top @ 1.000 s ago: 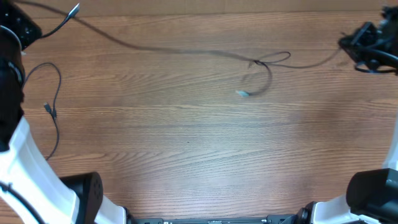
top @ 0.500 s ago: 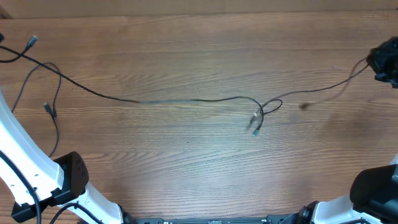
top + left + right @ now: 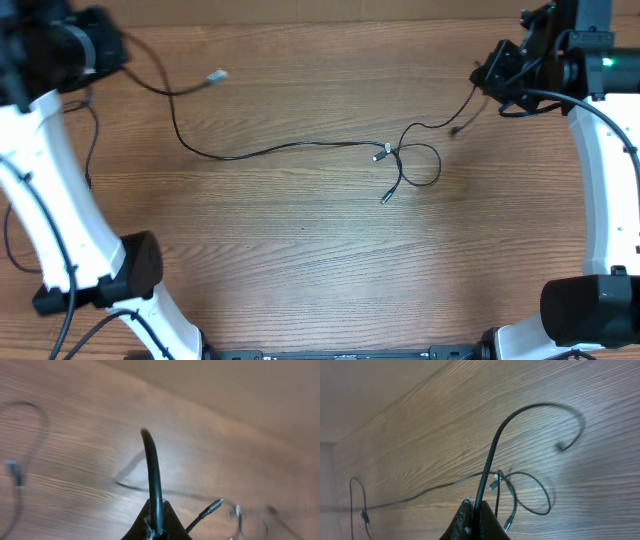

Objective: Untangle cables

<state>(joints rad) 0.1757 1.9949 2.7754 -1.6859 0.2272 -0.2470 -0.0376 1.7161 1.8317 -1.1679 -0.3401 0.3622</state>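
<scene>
table (image 3: pixel 300 270): brown wood grain, fills nearly the whole overhead frame
tan strip (image 3: pixel 300 8): plain, lighter, along top edge

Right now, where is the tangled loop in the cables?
Overhead view: the loop lies on the table slightly right of centre, nearest the right hand, whose cable runs to it.

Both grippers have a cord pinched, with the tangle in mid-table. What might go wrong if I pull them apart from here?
1. The knot sits between the left gripper and right gripper; pulling outward may cinch it tighter rather than free it.
2. The plug end beside the loop could snag when dragged through.
3. The thin cables are pinched only at the fingertips, so one may slip out.
</scene>
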